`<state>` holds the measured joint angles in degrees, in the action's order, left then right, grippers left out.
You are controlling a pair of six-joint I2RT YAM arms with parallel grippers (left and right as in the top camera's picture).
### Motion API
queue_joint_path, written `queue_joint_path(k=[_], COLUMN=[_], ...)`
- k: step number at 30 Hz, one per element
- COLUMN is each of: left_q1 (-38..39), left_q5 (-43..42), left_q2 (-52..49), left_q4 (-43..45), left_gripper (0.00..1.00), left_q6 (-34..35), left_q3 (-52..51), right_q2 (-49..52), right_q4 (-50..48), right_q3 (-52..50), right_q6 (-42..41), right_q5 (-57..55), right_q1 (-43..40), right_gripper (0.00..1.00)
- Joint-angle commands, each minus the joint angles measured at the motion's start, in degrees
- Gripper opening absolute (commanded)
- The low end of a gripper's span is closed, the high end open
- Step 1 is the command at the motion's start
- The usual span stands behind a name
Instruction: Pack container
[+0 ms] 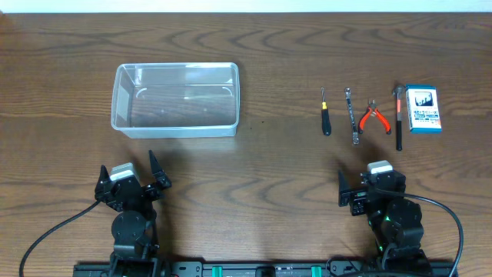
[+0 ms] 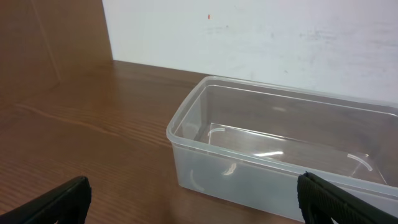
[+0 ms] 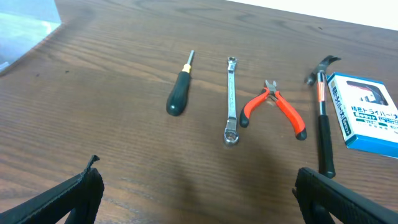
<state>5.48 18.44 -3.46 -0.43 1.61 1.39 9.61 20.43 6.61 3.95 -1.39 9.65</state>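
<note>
The clear plastic container stands empty at the back left of the wooden table; the left wrist view shows its near wall close ahead. My left gripper is open and empty, in front of the container. My right gripper is open and empty, in front of a row of tools: a black-handled screwdriver, a wrench, red-handled pliers and a hammer.
A small blue-and-white box lies right of the hammer. A corner of the container shows at the top left of the right wrist view. A white wall stands behind the table's far edge.
</note>
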Motion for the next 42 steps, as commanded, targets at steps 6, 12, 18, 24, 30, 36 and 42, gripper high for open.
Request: queue_joint_path(k=[6, 12, 18, 24, 30, 36, 42], left_q1=[0.17, 0.17, 0.17, 0.17, 0.17, 0.17, 0.17], left_q5=[1.14, 1.11, 1.11, 1.14, 1.11, 1.14, 1.11], left_q2=[0.22, 0.22, 0.22, 0.22, 0.22, 0.22, 0.22], left_q4=[-1.9, -1.92, -1.92, -1.92, -1.9, -1.92, -1.92], left_gripper=[0.98, 0.98, 0.98, 0.98, 0.98, 0.98, 0.98], left_q6=[-0.09, -0.09, -0.09, -0.09, -0.09, -0.09, -0.09], left_q3=[-1.16, -1.16, -1.16, -1.16, -1.16, -1.16, -1.16], right_q2=[-0.61, 1.88, 19.56, 45.59, 65.75, 73.55, 80.59], right_q4=[-2.25, -2.51, 3.85, 15.56, 21.77, 9.79, 6.88], right_q3=[-0.31, 6.6, 23.69, 48.63, 71.69, 75.78, 77.7], right_q6=[-3.56, -6.71, -6.69, -6.93, -8.22, -15.39, -30.08], right_q5=[3.8, 2.56, -0.76, 0.02, 11.02, 27.89, 14.43], right_q1=[-0.46, -0.48, -0.46, 1.46, 7.23, 7.96, 12.24], right_gripper=[0.99, 0.99, 0.99, 0.99, 0.99, 0.99, 0.99])
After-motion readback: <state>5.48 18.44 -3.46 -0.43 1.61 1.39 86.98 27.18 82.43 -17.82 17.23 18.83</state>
